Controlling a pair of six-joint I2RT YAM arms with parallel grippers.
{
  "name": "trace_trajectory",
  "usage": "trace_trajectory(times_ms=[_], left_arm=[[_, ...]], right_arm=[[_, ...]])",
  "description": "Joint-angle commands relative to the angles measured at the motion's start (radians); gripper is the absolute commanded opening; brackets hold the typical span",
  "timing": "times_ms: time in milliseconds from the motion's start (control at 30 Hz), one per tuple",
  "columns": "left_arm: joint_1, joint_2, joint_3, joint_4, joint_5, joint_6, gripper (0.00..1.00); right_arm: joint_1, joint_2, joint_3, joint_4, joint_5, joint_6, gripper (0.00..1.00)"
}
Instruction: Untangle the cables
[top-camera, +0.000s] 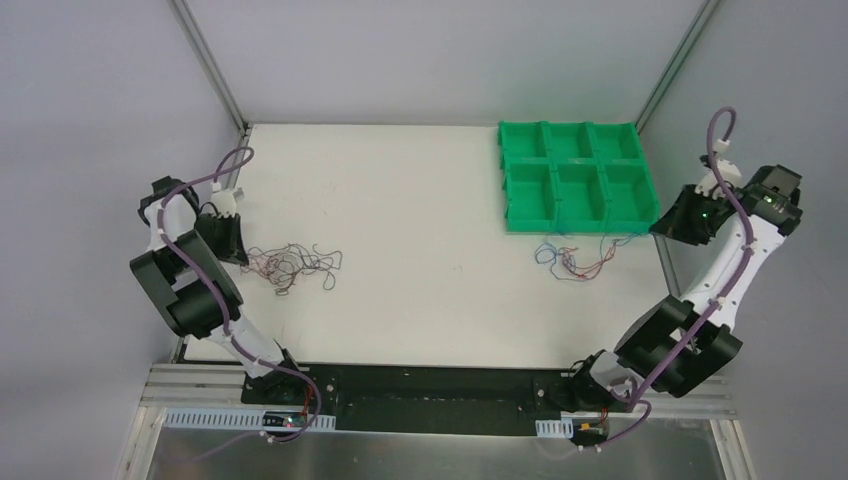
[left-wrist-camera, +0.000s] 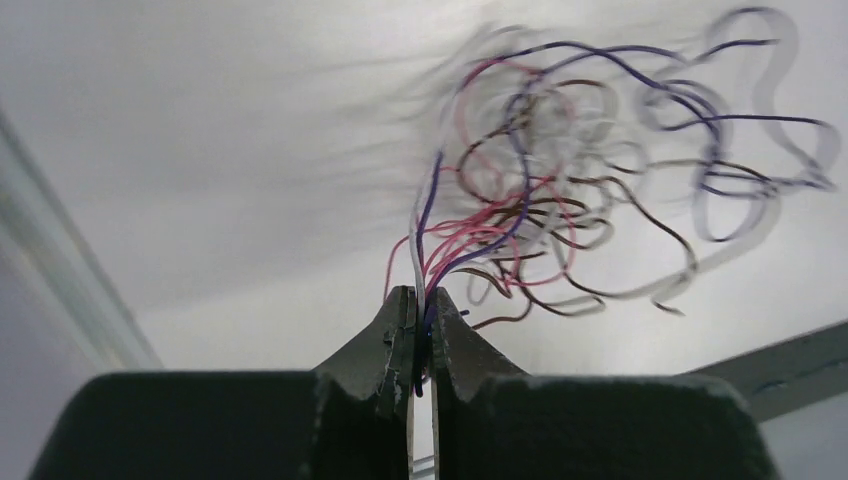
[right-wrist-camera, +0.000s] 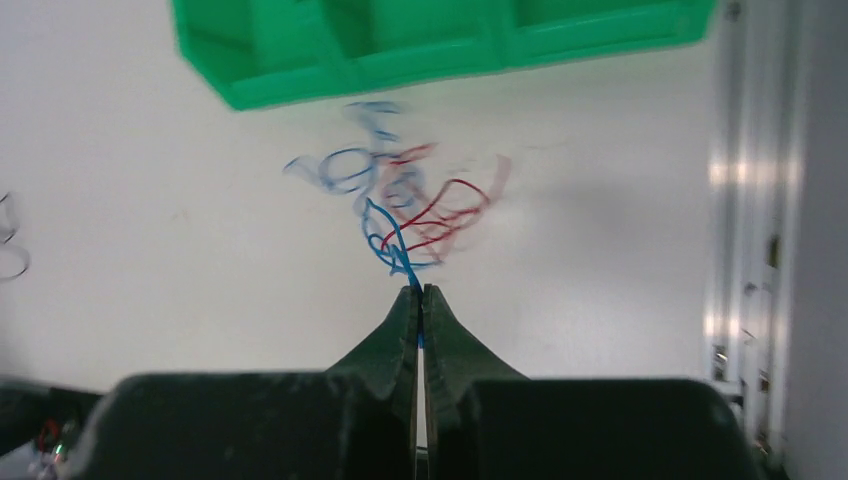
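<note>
Left pincer (left-wrist-camera: 418, 305) was closed on several strands at once from the larger bunch of hair-thin red, purple, brown and whitish curly wires (left-wrist-camera: 540, 190), lying at the left of the white desk (top-camera: 420, 230). Right pincer (right-wrist-camera: 420, 295) was closed on a blue strand of the smaller red-and-blue wire bunch (right-wrist-camera: 410, 200), near the green plastic 6-compartment tray (right-wrist-camera: 300, 90). Risk: pulling several strands together would likely tighten knots or drag the whole bunch; thin strands might slip free.

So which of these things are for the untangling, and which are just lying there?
For the job: left bunch of cables, pinched in the left hand; right bunch, pinched in the right hand.
Just lying about: green tray, beside the right bunch, nothing holding it.
</note>
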Motion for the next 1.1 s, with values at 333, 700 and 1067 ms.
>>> trace_trajectory(times_ms=[333,700,1067], left_arm=[[-0.616,-0.446,0.087,-0.052,0.725,-0.531,0.0],[-0.669,-0.248,-0.154,0.161,0.467,-0.621,0.27],[-0.547,-0.288,-0.354,0.274,0.54,-0.662,0.59]], right_arm=[[0.586,-0.17,-0.102,-0.171,-0.355,0.112,0.0],[0.943,-0.108,-0.259,0.292,-0.113,0.414,0.95],[1.261,0.134,-0.241,0.571,-0.038,0.588,0.89]])
